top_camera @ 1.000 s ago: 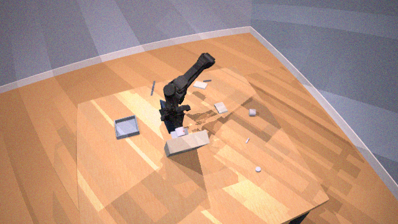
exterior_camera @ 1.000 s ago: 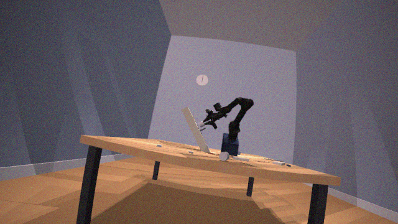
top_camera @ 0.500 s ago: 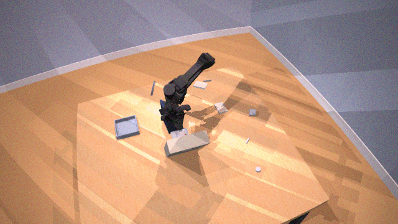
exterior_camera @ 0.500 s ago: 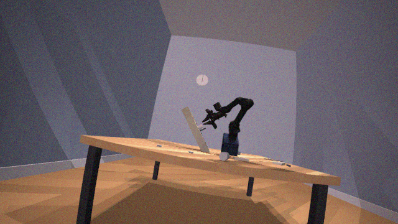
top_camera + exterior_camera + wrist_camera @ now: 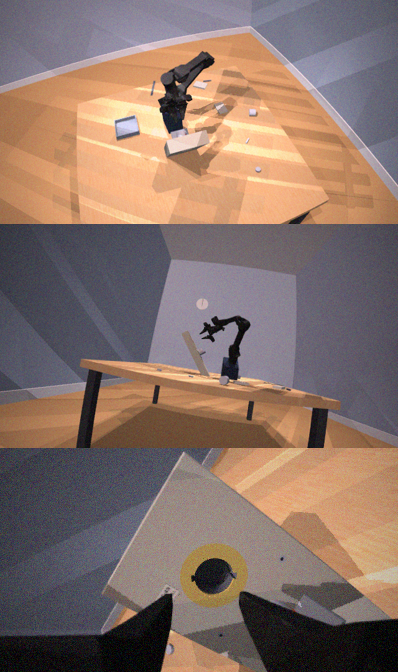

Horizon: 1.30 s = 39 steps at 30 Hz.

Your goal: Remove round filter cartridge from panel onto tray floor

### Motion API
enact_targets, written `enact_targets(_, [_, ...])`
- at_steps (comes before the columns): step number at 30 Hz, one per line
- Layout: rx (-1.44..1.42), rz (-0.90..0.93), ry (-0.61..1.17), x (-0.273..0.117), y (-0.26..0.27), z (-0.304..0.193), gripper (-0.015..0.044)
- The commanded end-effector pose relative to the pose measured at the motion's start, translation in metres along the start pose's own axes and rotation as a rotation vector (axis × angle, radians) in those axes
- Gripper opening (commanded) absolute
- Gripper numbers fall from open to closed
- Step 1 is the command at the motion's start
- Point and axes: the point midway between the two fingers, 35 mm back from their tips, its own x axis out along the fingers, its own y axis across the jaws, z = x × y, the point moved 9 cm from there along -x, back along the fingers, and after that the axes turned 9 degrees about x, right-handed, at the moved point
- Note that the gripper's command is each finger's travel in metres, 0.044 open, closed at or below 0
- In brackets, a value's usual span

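The service panel (image 5: 188,144) (image 5: 195,354) (image 5: 150,543) stands tilted. Its round hole (image 5: 213,576) is empty, inside a yellow ring (image 5: 187,579). My gripper (image 5: 201,336) (image 5: 206,598) is open, with nothing between its fingers, in front of the panel's upper part and apart from it. A pale piece (image 5: 200,351), seemingly the cartridge, is at the small grey shelf (image 5: 320,610) on the panel's face. The right finger mostly hides it in the wrist view, so its exact pose and support cannot be told. The tray (image 5: 128,136) stands apart from the panel and no cartridge shows in it.
A grey-white block (image 5: 221,107), a pale cylinder (image 5: 252,112) (image 5: 224,380), a small stick (image 5: 247,140) and a disc (image 5: 258,169) lie on the table. A flat white block (image 5: 200,84) and two dark rods (image 5: 153,88) (image 5: 207,81) lie farther back.
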Motion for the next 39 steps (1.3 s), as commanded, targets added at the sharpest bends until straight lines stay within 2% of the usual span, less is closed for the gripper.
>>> enact_targets(1, [-0.013,0.011,-0.006,-0.021,0.025,0.011,0.0315])
enact_targets(4, [-0.016,0.015,-0.007,-0.030,0.035,0.015,0.0393])
enact_targets(7, [-0.120,-0.027,0.010,-0.023,0.026,0.011,0.0315])
enact_targets(8, [-0.192,-0.055,0.025,-0.018,0.020,0.009,0.0305])
enact_targets(19, [-0.949,-0.264,0.355,0.019,-0.043,-0.026,0.0305])
enact_targets(39, [-0.961,-0.267,0.362,0.037,-0.051,-0.029,0.0305])
